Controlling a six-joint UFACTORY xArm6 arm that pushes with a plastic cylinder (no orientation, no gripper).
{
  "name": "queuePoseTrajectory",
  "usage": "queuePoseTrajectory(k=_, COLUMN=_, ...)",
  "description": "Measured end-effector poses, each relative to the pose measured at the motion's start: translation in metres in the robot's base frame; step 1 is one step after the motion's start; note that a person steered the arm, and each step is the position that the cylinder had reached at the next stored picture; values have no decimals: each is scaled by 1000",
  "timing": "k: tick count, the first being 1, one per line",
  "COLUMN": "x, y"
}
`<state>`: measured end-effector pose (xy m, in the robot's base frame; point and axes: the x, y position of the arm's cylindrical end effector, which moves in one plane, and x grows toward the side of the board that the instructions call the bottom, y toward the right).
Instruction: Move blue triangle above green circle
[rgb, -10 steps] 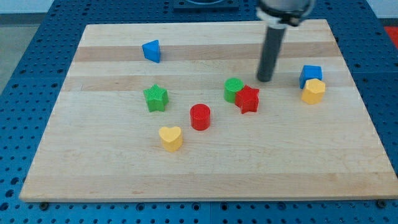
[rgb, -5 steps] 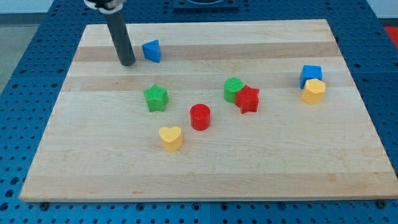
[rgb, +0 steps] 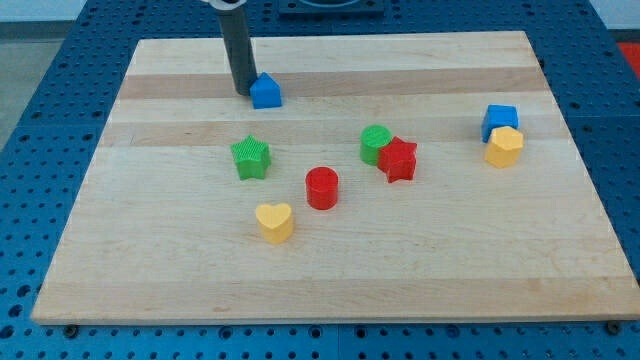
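Tip (rgb: 243, 92) touching blue triangle (rgb: 266, 92), green circle (rgb: 375, 143) rightward

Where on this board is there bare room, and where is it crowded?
Bare: the bottom strip below the yellow heart; the top right, between the blue triangle and blue cube; the left edge beside the green star. Crowded: green circle against red star, near the red cylinder. My tip touches the triangle's left.

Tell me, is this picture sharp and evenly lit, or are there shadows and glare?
Camera view: lighting is soft and even, with no glare on the wooden board. Shadows are faint, just small ones hugging each block. The blue triangle and green circle look crisp. My tip, touching the triangle's left side, is sharp; the rod's top is cut off by the frame.
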<state>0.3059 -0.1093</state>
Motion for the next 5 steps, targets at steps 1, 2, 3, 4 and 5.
queuePoseTrajectory(k=1, x=7, y=23)
queuePoseTrajectory(k=2, x=18, y=52)
queuePoseTrajectory(k=3, x=43, y=73)
queuePoseTrajectory(k=4, x=68, y=97)
queuePoseTrajectory(k=5, x=70, y=134)
